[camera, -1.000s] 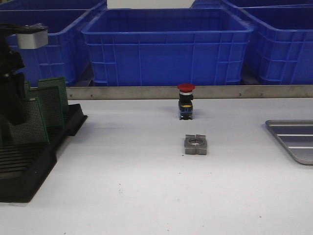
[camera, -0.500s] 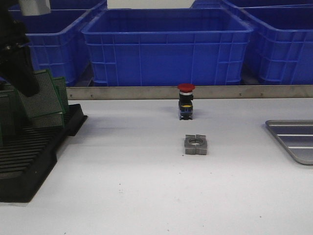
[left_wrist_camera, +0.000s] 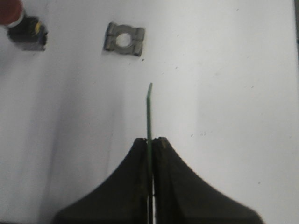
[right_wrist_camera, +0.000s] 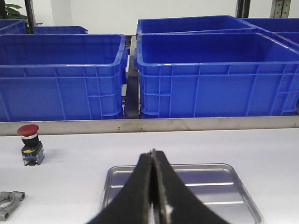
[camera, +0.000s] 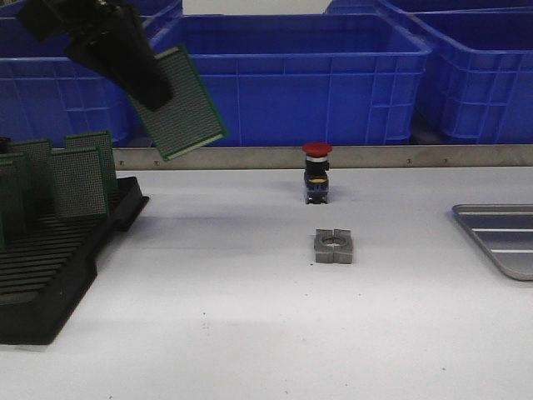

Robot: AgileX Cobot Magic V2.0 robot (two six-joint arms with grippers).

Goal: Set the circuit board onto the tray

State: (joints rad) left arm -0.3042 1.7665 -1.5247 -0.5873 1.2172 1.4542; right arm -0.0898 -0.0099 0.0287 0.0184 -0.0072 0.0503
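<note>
Looking from the front, the left gripper [camera: 154, 87] is up in the air, high over the left side of the table [camera: 250, 317]. It is pinched tight on a green board [camera: 185, 104]. The board hangs tilted, with one corner pointing down. Below it, a black rack [camera: 50, 267] sits at the left edge of the table. More green boards [camera: 79, 179] stand upright in the rack's slots. A red button [camera: 316, 172] stands near the middle of the table, toward the back. A grey metal clamp [camera: 334, 247] lies just in front of it. The tray [camera: 500, 237] lies at the far right edge, well apart from the held board, and only part of it shows. Blue crates [camera: 283, 75] stand in a row behind the table.

From the left wrist, the two black fingers [left_wrist_camera: 135, 186] press on the board [left_wrist_camera: 149, 116], one on each side. Only the board's thin green edge shows. The clamp [left_wrist_camera: 124, 40] and the button [left_wrist_camera: 23, 28] sit on the white table farther off.

From the right wrist, the right gripper [right_wrist_camera: 154, 177] is closed with its fingers together, and nothing is between them. The tray [right_wrist_camera: 187, 186] lies flat on the table just past the fingers. Nothing is on the part of it that shows. The button [right_wrist_camera: 29, 144] and a bit of the clamp [right_wrist_camera: 8, 203] are off to one side. Blue crates [right_wrist_camera: 215, 74] stand at the back.
</note>
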